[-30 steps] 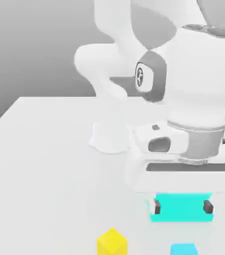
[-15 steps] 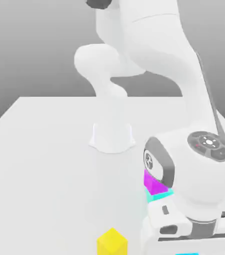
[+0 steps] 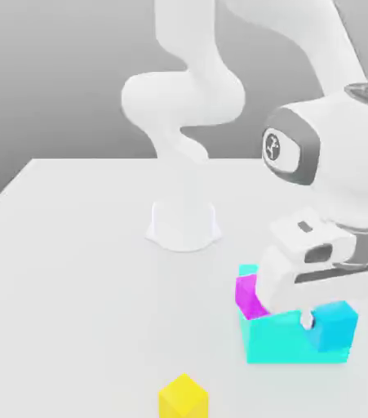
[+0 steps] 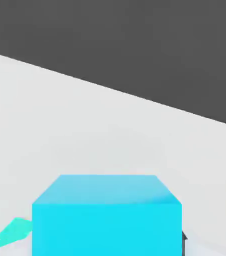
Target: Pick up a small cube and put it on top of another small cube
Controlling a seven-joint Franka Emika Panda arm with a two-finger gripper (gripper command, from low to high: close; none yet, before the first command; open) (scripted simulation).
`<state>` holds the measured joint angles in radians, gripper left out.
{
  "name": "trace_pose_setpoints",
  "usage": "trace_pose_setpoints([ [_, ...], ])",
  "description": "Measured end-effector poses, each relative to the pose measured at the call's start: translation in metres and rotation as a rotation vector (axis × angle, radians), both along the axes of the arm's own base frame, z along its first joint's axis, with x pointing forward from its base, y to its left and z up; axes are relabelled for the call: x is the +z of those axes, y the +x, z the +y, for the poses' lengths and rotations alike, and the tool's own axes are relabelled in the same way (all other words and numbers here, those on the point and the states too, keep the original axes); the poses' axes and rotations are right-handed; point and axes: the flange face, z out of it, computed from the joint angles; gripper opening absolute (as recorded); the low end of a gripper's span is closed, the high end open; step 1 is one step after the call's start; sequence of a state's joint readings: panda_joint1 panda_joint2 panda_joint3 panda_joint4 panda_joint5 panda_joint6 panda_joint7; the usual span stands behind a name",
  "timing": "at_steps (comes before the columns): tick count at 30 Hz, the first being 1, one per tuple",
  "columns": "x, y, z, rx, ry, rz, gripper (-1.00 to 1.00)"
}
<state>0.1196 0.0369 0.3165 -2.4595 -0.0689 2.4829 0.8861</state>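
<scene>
One small yellow cube [image 3: 184, 395] sits lowest in the exterior view, at the bottom centre on the white table [image 3: 73, 261]. Above and to its right, the gripper [image 3: 307, 321] has its jaws closed on the small bright cyan cube [image 3: 334, 325], which shows large in the hand view [image 4: 107, 216]. This cube hangs in front of the large cyan block [image 3: 281, 339]. A small magenta cube [image 3: 250, 295] rests on top of that block, at its left end. Farther back stands the arm's white base [image 3: 183, 224].
</scene>
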Motion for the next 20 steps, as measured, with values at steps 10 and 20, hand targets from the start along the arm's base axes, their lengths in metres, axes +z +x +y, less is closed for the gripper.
trace_pose_setpoints([
  [10, 0.051, -0.101, 0.008, 0.281, 0.020, 0.008, -1.00],
  [20, -0.005, -0.126, 0.007, 0.354, 0.032, 0.010, 1.00],
])
